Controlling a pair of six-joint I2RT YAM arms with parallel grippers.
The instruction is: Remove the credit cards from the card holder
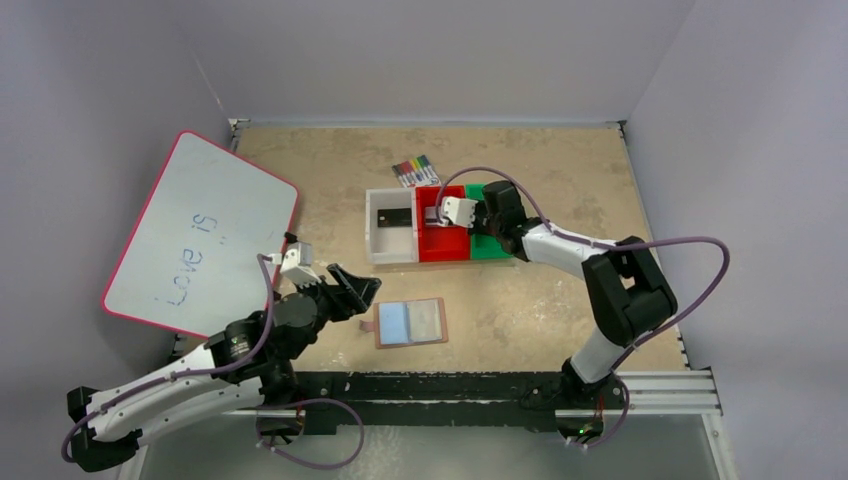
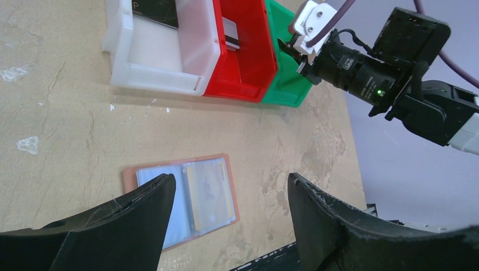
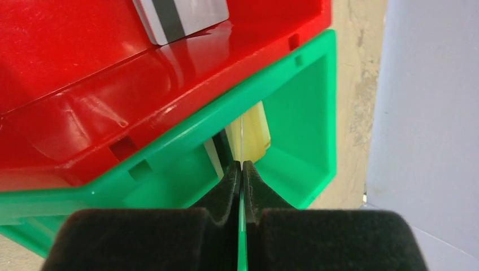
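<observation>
Tan scuffed tabletop (image 1: pixel 560 170) between grey walls is carrying the card holder (image 1: pixel 411 322), which is lying open and flat near the front edge. Its right clear pocket is empty. The left gripper (image 2: pixel 230 179) is hovering just left of the holder with its jaws spread wide and gripping nothing.

Behind the holder, three bins are standing side by side and touching. A black card (image 1: pixel 391 217) is lying in the white bin (image 1: pixel 392 252). A grey striped card (image 3: pixel 181 17) is leaning in the red bin (image 3: pixel 85 113). The right gripper (image 3: pixel 242 165) is hanging over the green bin (image 3: pixel 294 84), jaws pressed together on what looks like a thin pale gold card (image 3: pixel 251 132) seen edge-on.

A pack of markers (image 1: pixel 414 170) is lying just behind the bins. A red-rimmed whiteboard (image 1: pixel 200 230) is lying at far left.
</observation>
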